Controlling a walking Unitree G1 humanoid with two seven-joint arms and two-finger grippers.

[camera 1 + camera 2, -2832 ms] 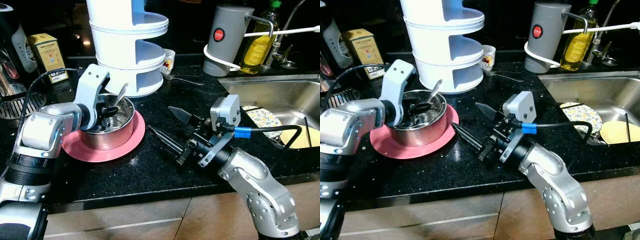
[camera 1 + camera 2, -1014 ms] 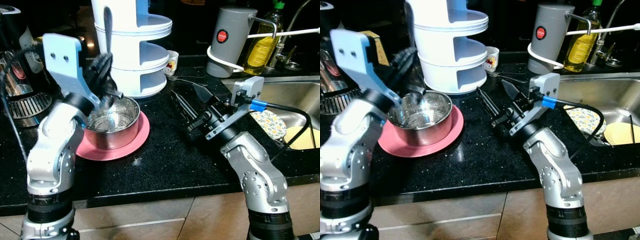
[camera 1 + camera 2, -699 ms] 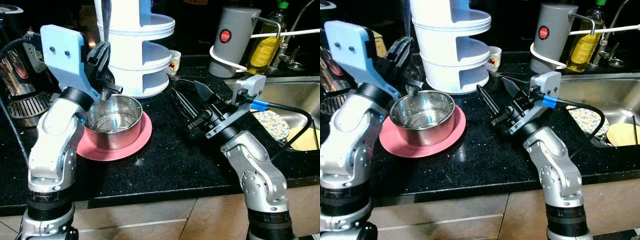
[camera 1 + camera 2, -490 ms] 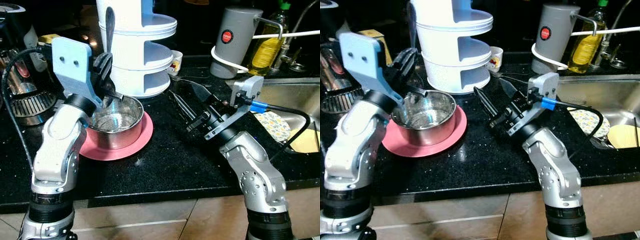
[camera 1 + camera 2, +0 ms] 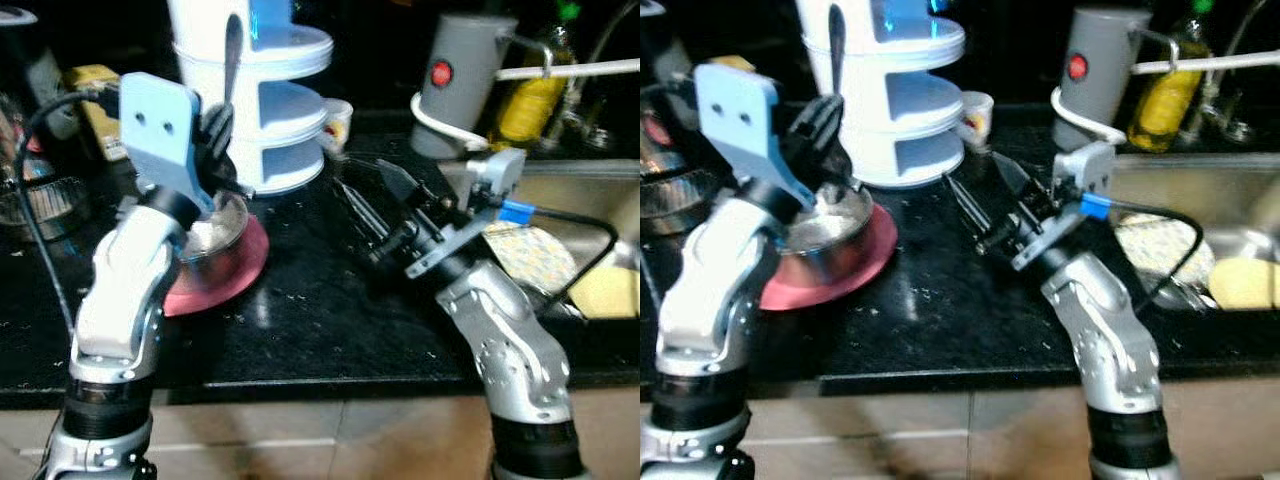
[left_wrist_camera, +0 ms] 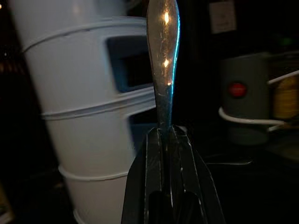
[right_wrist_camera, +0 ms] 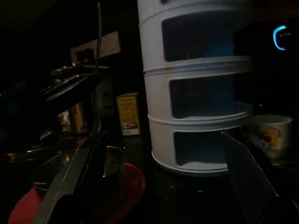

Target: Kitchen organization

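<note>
Gripping spoon (image 6: 162, 51) upright in left gripper (image 6: 167, 135) over steel bowl (image 5: 213, 238); right gripper (image 5: 985, 205) splayed, empty; thin handle possibly slipping, clattering onto worktop (image 5: 300, 310).

The left arm is bent up steeply at the elbow, its wrist lifted high and the left gripper (image 5: 222, 125) pointing upward with its jaws pressed tight together. The right arm rises from the near edge and reaches forward and leftward over the worktop, the right gripper (image 5: 372, 196) hanging above it, jaws spread wide apart.
</note>
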